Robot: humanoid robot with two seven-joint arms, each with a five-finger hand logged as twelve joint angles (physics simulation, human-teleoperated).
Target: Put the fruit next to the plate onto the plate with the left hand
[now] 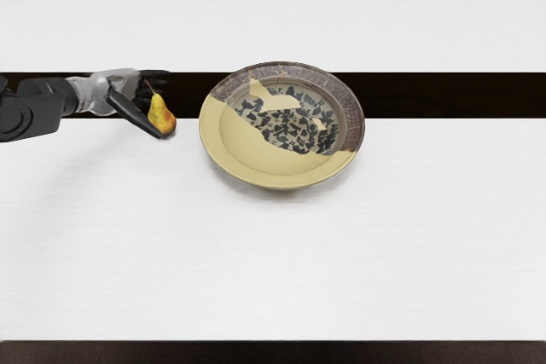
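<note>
Left hand [135,95] is still open around the pear [161,115], just left of the plate [281,178], so the grasp isn't done yet, and neither are carrying it over and setting it down.

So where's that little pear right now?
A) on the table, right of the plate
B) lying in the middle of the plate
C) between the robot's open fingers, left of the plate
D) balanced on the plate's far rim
C: the pear sits between the dark fingers of the left hand, left of the plate and not on it.
</note>
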